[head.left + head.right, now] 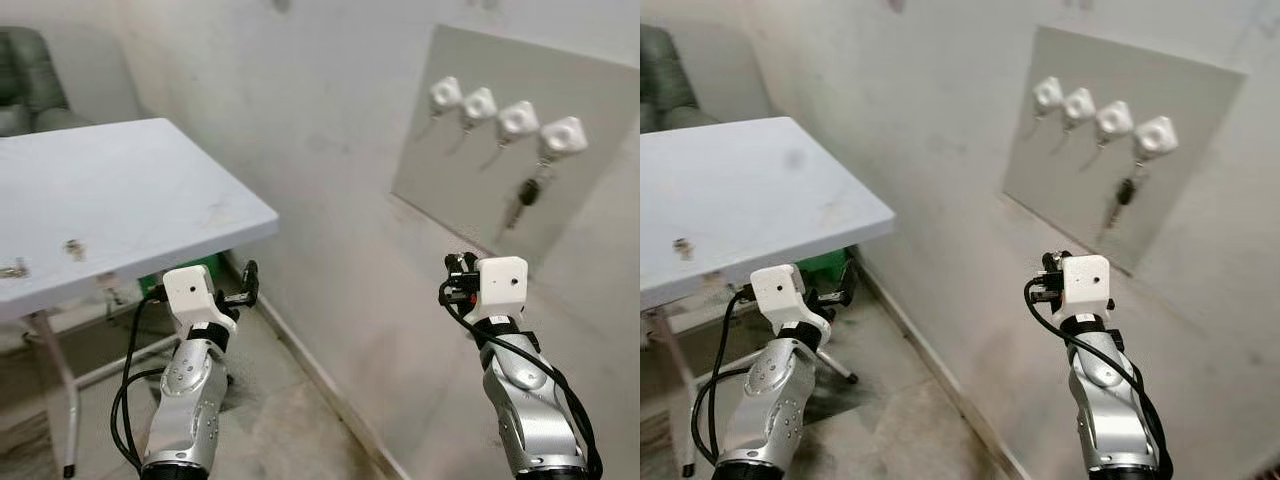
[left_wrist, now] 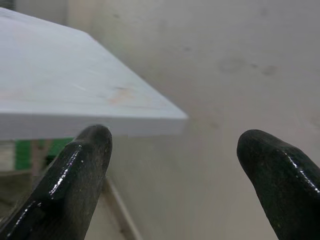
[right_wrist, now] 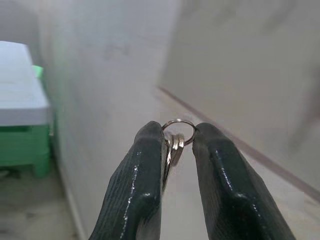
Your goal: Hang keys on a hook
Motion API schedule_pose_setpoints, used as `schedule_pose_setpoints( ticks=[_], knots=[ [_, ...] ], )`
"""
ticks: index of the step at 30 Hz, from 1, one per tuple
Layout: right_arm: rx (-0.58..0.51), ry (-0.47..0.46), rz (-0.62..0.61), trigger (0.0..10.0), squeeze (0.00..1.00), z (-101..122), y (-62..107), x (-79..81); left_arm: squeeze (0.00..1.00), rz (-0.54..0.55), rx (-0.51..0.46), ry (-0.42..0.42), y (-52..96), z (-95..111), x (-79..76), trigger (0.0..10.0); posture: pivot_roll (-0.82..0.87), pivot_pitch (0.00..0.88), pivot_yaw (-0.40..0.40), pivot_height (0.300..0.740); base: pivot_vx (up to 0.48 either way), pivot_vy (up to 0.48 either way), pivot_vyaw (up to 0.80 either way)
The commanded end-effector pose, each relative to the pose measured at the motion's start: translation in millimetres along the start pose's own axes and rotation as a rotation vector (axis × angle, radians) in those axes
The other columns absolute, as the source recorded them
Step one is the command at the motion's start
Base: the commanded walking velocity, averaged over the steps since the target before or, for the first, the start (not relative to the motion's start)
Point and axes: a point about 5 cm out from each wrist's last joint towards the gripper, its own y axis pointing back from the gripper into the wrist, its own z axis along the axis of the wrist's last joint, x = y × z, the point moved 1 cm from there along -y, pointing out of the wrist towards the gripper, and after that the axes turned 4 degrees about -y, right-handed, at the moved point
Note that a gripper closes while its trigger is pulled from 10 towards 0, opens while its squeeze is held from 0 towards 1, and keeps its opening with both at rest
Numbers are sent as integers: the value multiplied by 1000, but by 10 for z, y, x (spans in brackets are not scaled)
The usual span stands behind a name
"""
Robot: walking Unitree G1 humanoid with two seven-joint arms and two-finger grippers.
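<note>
A metal key ring (image 3: 178,131) is pinched between the two black fingers (image 3: 142,175) of the right claw (image 3: 178,137), with keys hanging behind the ring against the left-hand finger in the right wrist view. The right claw (image 1: 460,275) is held up before the pale wall, below a grey board (image 1: 590,110) fixed to that wall. Four white hooks (image 1: 518,119) are mounted in a row on the board. A dark key (image 1: 527,193) is hung from the rightmost hook (image 1: 563,137); the other three are bare.

The left claw (image 1: 247,285) is raised just below the corner of the white surface (image 1: 120,190), its fingers (image 2: 75,175) spread wide and holding nothing. Two small items (image 1: 72,248) are seen lying on the surface. A green object (image 3: 22,150) is seen under the surface.
</note>
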Motion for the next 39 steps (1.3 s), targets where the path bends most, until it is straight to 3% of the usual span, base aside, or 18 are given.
schedule_pose_setpoints(
  ticks=[1,5,8,12,24,39],
  knots=[
    [-10,5,-9,10000,0,48,9,-48,0,-6,2,13,7,13,-54,10000,15,45,-110,740,0,0,0],
    [-4,6,-10,10000,0,36,18,-54,0,14,27,23,11,-14,-30,10000,15,54,-109,740,0,0,0],
    [0,5,-10,10000,0,26,31,-50,0,-4,-14,24,26,28,-32,10000,15,55,-109,740,439,0,0],
    [5,4,-14,10000,0,18,50,-53,0,25,30,18,27,-12,2,10000,13,65,-107,740,468,0,0],
    [10,8,-29,10000,0,21,59,-86,0,54,2,-46,25,24,24,10000,8,79,-104,740,0,0,0],
    [2,-2,-50,10000,0,37,26,-119,0,37,11,-18,4,27,4,10000,16,58,-104,740,0,44,0]
  ],
)
